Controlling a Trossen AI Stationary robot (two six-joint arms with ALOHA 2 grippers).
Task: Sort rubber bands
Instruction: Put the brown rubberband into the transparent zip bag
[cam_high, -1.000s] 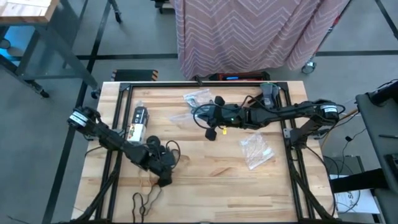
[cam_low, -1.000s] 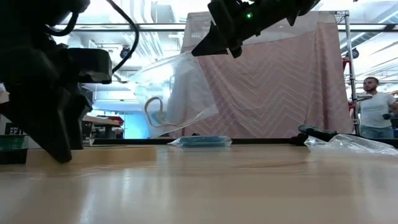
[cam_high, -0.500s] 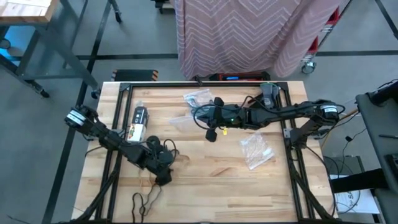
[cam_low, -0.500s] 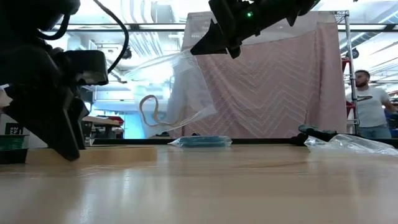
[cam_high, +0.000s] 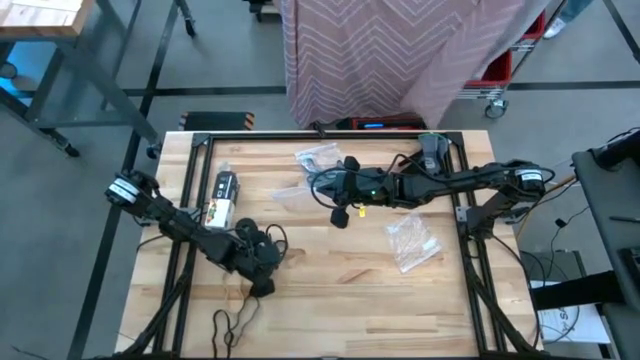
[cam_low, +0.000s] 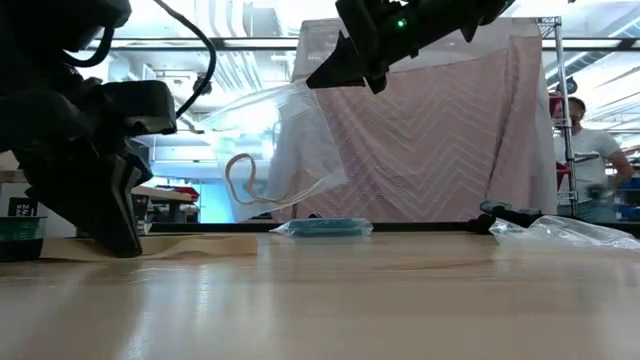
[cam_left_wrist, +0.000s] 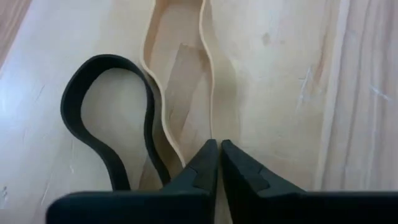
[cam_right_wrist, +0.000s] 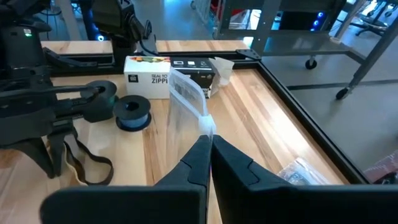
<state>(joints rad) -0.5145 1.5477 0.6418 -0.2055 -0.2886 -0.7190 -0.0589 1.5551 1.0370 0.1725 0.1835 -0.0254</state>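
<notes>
The left end effector (cam_left_wrist: 216, 144) is pressed together on the tan rubber band (cam_left_wrist: 176, 74) lying on the bench (cam_high: 330, 290) beside a black rubber band (cam_left_wrist: 109, 118). The right end effector (cam_right_wrist: 206, 138) pinches a clear bag (cam_low: 275, 150) aloft. Next, I reckon: open the left end effector again.

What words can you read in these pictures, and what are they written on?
"SEAL TO" and under it "ZIPPI", cut off: on the white side of the box lying on the table in the right wrist view.
The coloured strip along the top of that box and the labels on its dark end: too small to read.
The same box from above: print too small to read.
Nothing else can be read.
</notes>
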